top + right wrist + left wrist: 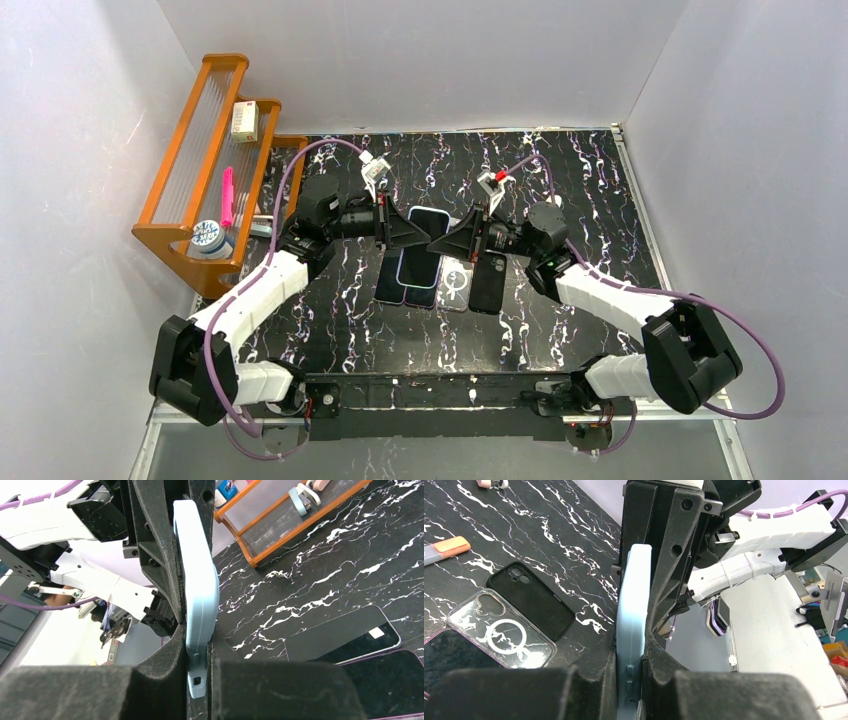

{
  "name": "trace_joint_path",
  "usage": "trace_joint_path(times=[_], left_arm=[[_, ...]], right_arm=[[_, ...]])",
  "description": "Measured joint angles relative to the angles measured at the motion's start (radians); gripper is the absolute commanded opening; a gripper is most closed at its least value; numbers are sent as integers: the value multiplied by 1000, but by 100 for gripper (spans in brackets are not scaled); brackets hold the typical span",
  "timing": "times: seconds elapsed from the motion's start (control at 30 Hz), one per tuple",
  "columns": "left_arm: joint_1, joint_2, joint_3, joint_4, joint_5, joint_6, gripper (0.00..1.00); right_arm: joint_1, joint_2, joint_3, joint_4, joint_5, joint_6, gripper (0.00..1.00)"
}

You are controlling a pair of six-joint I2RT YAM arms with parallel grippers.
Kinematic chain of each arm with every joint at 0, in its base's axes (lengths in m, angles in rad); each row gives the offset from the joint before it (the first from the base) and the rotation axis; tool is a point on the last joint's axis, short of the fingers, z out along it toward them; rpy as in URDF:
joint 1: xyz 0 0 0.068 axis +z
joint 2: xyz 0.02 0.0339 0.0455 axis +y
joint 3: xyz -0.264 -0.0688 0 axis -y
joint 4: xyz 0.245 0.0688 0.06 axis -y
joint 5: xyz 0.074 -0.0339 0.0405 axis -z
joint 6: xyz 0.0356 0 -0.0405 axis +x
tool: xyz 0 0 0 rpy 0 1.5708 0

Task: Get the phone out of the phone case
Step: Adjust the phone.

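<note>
Phone case (631,605) clamped at both long sides over the worktop (560,190)

The black marbled worktop carries an orange rack (205,150) at its far left corner. Both arms reach in from the sides and meet over the middle. The left gripper (630,680) has its jaws pressed onto one long side of the light-blue phone case. The right gripper (197,680) pinches the opposite long side, so the case is held between them, edge-on to both wrist cameras. Whether the phone sits inside cannot be told. On the worktop nearby, a black-backed phone (531,600) lies just beside a clear case (499,630) with a white ring
</note>
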Motion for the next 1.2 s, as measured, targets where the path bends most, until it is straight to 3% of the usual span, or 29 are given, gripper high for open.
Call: trace_joint_path(times=[0.2,0.37,0.83,1.2], left_arm=[[-2,-16,-2,-3,-51,-23,0],[0,-18,-9,19,-144,-108,0],[1,-21,-28,108,-191,-170,0],[1,-23,-32,139,-126,-177,0]], right_arm=[[1,-10,6,-8,15,-67,56],[4,-19,-30,-16,22,-173,70],[5,-95,-90,-106,-67,-419,70],[4,-113,-93,-81,-140,-478,59]])
